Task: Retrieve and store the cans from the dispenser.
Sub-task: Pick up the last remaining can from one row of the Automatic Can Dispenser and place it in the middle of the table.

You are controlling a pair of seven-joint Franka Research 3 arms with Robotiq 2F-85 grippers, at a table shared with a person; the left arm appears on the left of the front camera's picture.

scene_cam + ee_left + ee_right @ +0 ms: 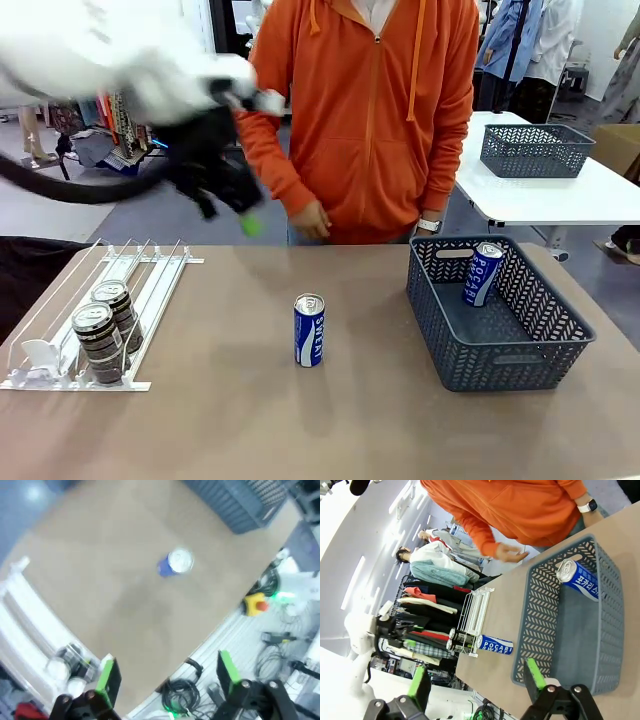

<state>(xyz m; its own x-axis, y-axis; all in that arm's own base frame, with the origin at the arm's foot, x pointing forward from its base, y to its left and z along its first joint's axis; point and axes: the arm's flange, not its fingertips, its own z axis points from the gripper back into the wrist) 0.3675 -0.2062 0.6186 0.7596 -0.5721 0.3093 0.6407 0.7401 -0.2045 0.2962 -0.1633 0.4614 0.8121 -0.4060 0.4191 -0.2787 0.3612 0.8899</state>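
The left gripper (166,666) is spread wide, its green pads (106,676) well apart and nothing between them. It hangs above the table. From the front it is a dark blur high over the table's far left part, beside the person's orange sleeve (262,150).

Ahead of it, one blue-and-white can (309,330) stands upright on the bare brown table (250,420). It sits between the dispenser (150,270) and the basket (480,350) and touches neither. It is a slim cylinder with a shiny silver top and white lettering on blue.

At the table's left, the dispenser is a low white rack of thin wire rails forming lanes, with small white plastic stops at its near end. It holds two cans, dark with pale bands and silver lids, upright one behind the other. The front dark can (100,342) is at the near end by the stops, and the rear dark can (121,303) is just behind it.

The basket is rectangular dark grey plastic with lattice walls. A second blue can (482,273) leans tilted against its far wall.

That makes four cans: two blue-and-white and two dark.

The right gripper (475,672) is also spread and empty, hovering near the basket.
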